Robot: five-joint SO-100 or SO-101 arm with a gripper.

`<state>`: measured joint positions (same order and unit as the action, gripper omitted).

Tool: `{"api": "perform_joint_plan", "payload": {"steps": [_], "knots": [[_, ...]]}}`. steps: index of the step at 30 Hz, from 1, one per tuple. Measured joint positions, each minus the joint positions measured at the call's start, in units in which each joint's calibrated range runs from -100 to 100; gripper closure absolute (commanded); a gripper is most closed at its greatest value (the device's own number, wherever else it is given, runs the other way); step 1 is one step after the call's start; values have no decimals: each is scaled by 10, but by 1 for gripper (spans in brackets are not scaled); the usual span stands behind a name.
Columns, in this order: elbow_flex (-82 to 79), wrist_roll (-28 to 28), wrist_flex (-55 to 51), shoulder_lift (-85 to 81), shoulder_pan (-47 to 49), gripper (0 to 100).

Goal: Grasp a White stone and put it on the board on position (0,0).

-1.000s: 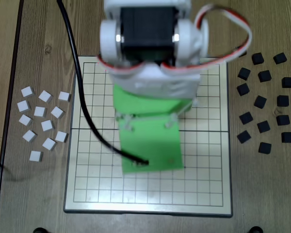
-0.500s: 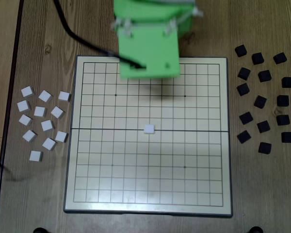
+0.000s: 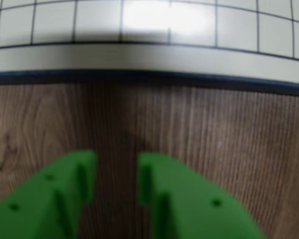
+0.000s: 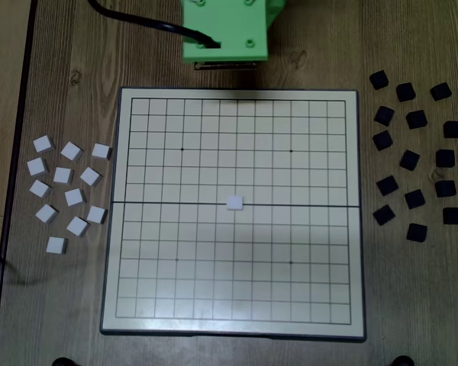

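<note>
White stone (image 4: 234,202) is down on the board (image 4: 137,305), sitting on the thick fold line at the middle crossing, so position (0,0) (image 4: 234,202) looks filled; it hasn't moved since half a second ago. A second ago the arm covered the middle of the board; now it has pulled back past the far edge and only its green body shows at the top of the fixed view. In the wrist view the claw (image 3: 116,172) hangs over bare tabletop (image 3: 214,129) just off the board's rim, fingers (image 3: 79,172) parted with a narrow gap and nothing between them, so I'm calling it empty and slightly open. Remaining white tiles (image 4: 65,194) sit in a loose cluster left of the board, black tiles (image 4: 416,156) on the right, all untouched. My read: placement done, arm retreating toward rest. Only check left is whether the stone is centred on the crossing; looks close from above.
</note>
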<state>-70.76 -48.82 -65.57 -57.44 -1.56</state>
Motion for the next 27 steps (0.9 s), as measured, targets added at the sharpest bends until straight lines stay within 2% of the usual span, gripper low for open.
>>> {"api": "perform_joint_plan", "payload": {"steps": [12,27], "knots": [[-177,-3,28,-132,1,94],[-227,27,-50,-259,-6,94]]}}
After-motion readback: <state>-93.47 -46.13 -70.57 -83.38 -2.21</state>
